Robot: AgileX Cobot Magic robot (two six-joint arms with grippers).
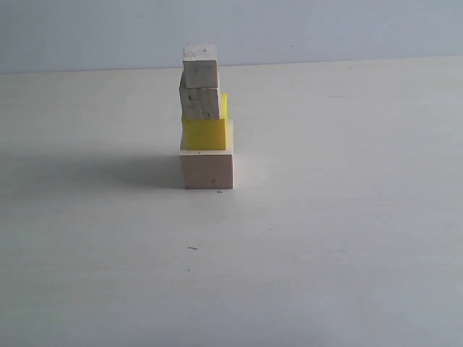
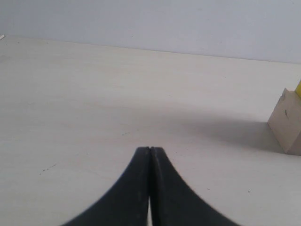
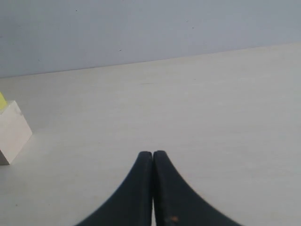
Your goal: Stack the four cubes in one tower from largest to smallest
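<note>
In the exterior view the tower stands left of centre on the table: the large pale wood cube (image 1: pixel 207 169) at the bottom, the yellow cube (image 1: pixel 205 133) on it, the medium pale cube (image 1: pixel 200 103) above, the tiny pale cube (image 1: pixel 200 69) on top. Neither gripper shows in that view. My left gripper (image 2: pixel 150 149) is shut and empty over bare table, with the large cube (image 2: pixel 287 123) and a sliver of the yellow cube (image 2: pixel 298 89) at the frame's edge. The right gripper (image 3: pixel 153 153) is also shut and empty, and the large cube (image 3: pixel 12 133) sits at its frame's edge.
A pale table top (image 1: pixel 340 238) spreads round the tower, ending at a light grey wall (image 1: pixel 325 29) behind. The tower casts a shadow (image 1: pixel 94 172) to its left.
</note>
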